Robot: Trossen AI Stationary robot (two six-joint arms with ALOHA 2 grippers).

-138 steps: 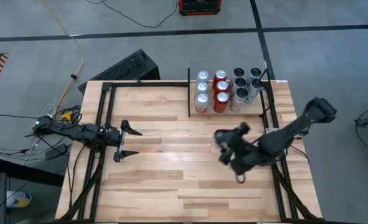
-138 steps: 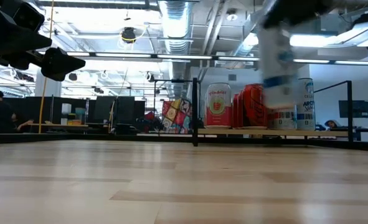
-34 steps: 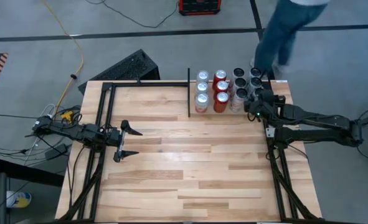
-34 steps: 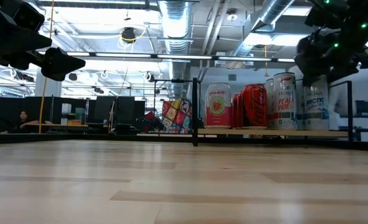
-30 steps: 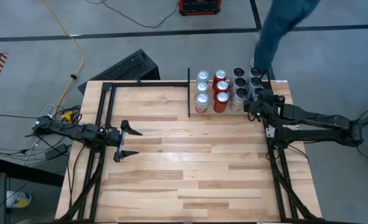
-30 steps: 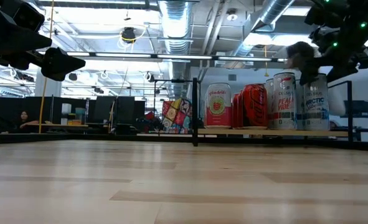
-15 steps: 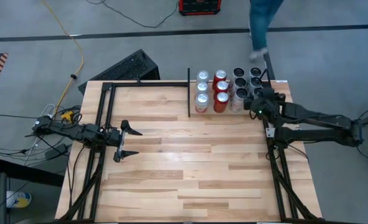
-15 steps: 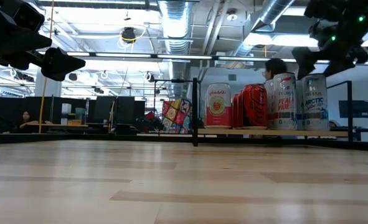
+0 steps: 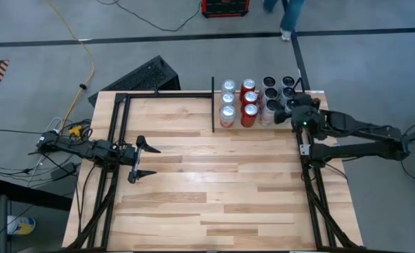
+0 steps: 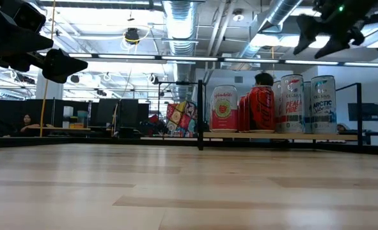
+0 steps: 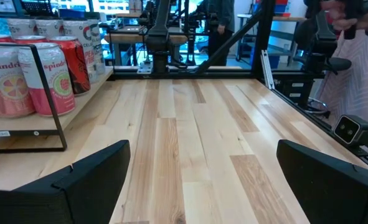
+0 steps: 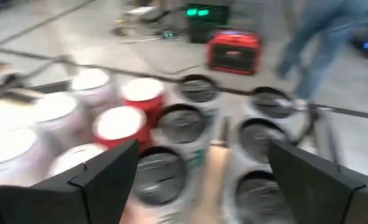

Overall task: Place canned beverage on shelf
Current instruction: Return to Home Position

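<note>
Red case, yellow cable, person's legs

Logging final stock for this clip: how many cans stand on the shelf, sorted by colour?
Pink-and-white cans: 3
Red cans: 3
Dark-topped cans: 6 (one partly under the right gripper in the high view)
Total: 12

Three pink cans, three red cans, six black-topped cans.
</note>
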